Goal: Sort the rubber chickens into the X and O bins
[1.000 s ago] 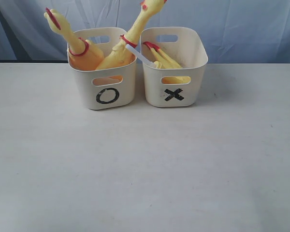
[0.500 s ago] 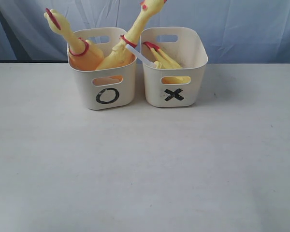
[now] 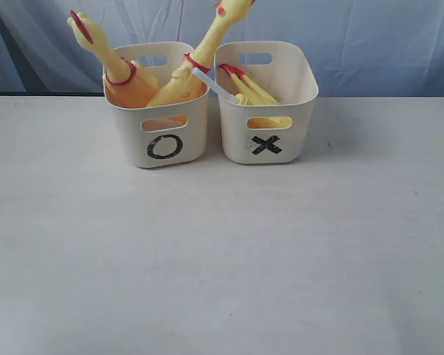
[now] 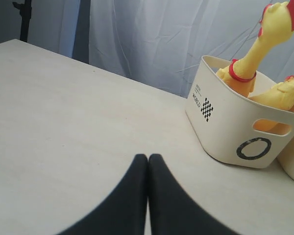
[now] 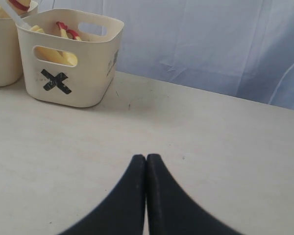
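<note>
Left wrist view: the left gripper [image 4: 148, 157] is held low over the table [image 4: 63, 112], its two black fingers pressed together with nothing between them, and the O bin [image 4: 220, 132] is seen ahead of it, well apart. The right gripper [image 5: 146, 157] is held in the same low pose, its jaws likewise closed on nothing, with the X bin [image 5: 90, 73] ahead and well apart. Neither arm is caught in the exterior view. There, the two cream bins are set side by side at the far edge of the table, the O bin on the left and the X bin just beside it on the right. Two rubber chickens are stood in the O bin: one [image 3: 107, 55] is tilted to the left, and the other [image 3: 207, 44] is leaned to the right so that its head rises above the X bin. A third chicken [image 3: 253, 92] is lain inside the X bin, its yellow body seen through the slot handle. A white strip [image 3: 213, 83] is laid across the adjoining rims. The tabletop is pale and matt, and a blue-grey curtain [image 3: 370, 44] is hung behind it.
</note>
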Controlling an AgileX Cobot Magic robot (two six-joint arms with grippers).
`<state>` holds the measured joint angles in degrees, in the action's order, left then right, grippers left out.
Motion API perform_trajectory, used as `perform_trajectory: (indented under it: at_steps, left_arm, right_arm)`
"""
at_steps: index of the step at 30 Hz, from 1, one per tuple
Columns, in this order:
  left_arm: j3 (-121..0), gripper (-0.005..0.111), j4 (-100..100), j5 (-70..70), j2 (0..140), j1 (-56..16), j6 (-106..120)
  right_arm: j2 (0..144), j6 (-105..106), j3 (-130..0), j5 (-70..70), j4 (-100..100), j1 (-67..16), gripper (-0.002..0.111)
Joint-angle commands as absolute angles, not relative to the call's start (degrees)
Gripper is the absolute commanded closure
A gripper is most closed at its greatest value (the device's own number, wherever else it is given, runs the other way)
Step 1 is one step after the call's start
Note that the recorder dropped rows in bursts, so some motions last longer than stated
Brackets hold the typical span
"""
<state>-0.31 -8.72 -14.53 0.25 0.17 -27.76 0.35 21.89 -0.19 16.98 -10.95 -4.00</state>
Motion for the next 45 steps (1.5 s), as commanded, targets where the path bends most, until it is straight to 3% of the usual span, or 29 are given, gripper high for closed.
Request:
perform_trajectory:
  at_steps: [1,19,27,45]
  left_arm:
    - [0.00,0.106,-8.84,-14.12,0.00,0.44,-27.84]
    - [0.00,0.106,-9.22,-10.41,0.00,0.44,-27.52]
    - [0.00,0.106,-9.22,-10.28,0.00,0.44,-5.29]
    - [0.00,0.106,-9.22,-12.01,0.00,0.44,-4.65]
  right_arm:
    - [0.00,21.79,0.00,16.16,-10.96,-3.67,0.108]
    - [0.00,21.79,0.00,16.16,-10.96,-3.67,0.108]
    - [0.00,21.79,0.00,16.16,-10.96,-3.67,0.108]
    - [0.00,11.94,0.00,16.51,-10.96,-3.44,0.108]
